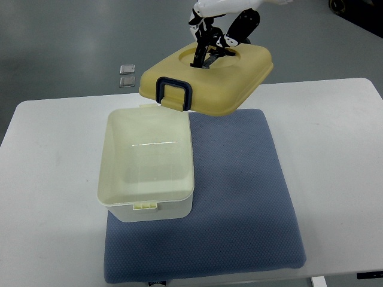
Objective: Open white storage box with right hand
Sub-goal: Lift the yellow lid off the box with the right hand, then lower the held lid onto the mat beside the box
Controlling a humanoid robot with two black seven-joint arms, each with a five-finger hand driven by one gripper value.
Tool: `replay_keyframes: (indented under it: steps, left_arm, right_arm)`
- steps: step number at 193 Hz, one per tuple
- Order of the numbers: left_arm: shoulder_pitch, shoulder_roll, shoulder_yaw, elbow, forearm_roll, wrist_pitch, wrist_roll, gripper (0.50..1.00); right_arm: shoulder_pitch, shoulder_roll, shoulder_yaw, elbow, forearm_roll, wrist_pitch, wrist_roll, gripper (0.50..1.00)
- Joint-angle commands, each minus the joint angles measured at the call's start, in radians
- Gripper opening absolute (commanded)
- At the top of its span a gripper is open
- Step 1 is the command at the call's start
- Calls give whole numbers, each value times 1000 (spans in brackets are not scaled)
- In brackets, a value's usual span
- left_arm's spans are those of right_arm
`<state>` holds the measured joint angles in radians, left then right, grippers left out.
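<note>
The white storage box (148,164) stands open on the left part of a blue mat (239,203), which lies on the white worktop (335,155). Its inside is bare and cream-coloured, with a small latch tab on the near rim and another on the far rim. The box's left side overhangs the mat's left edge and sits over the bare worktop.

The yellow lid (209,81) is off the box and held up in the air, above the far edge of the mat and to the right of the box's far end. It hangs tilted, its near-left corner lowest, and a dark blue clasp (173,92) dangles from that corner just above the box's far rim.

The right hand (209,48) reaches down from the top of the picture; its dark fingers (200,57) are curled into the round recess in the top of the lid, gripping the handle there.

Two small clear square pieces (127,74) lie side by side on the grey floor beyond the worktop's far edge, behind the box.
</note>
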<state>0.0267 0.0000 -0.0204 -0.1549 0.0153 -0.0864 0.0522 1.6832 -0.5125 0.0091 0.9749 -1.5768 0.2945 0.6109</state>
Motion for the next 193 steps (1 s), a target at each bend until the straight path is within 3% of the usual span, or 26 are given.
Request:
replay_keyframes:
  steps: [1,57,114,193]
  left_arm:
    - [1,0,-1,0,0,0,0,1000]
    - [1,0,-1,0,0,0,0,1000]
    - [-1,0,-1,0,0,0,0,1000]
    - [-1,0,-1,0,0,0,0,1000]
  right_arm:
    - [-5,-41,-12,1,-8,-28,0,500]
    - [-27,-146,-161,33,-9,-179,0,500]
    - [-48,-165,-340,33,-23,-374,0,500]
    - [-155,-150,-368,33,-61,-495,0,500]
